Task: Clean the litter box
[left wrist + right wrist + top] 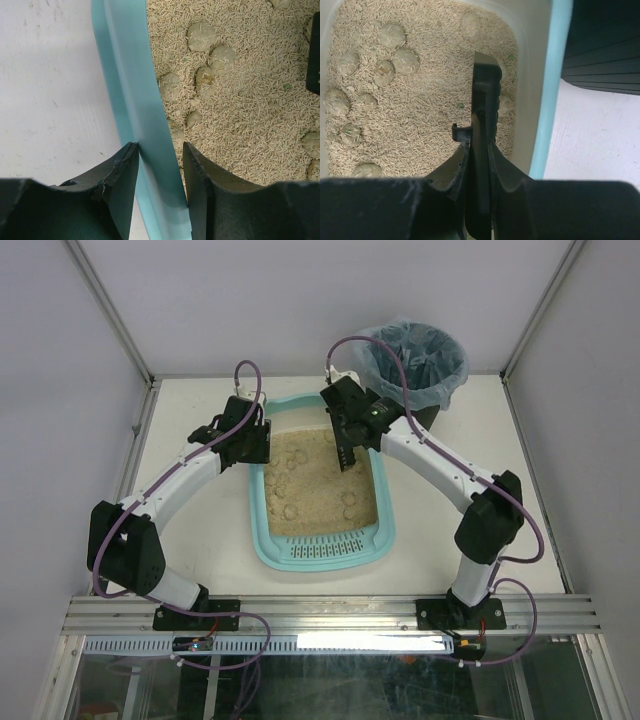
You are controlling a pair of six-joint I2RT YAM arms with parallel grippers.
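Observation:
The light teal litter box (256,515) lies in the middle of the table, filled with beige litter and several round clumps (201,36). My left gripper (258,447) straddles the box's left rim (135,90), one finger outside and one inside, partly open. My right gripper (345,425) hovers over the far right part of the litter, shut on the handle of a black slotted scoop (486,95). The scoop stands edge-on over the litter near the box's right wall (555,75), its blade pointing away from the gripper (477,145).
A black round bin (415,365) with a bluish bag liner stands at the back right, just beyond the box's far right corner; its ribbed side (605,45) shows in the right wrist view. White table (50,100) lies left of the box.

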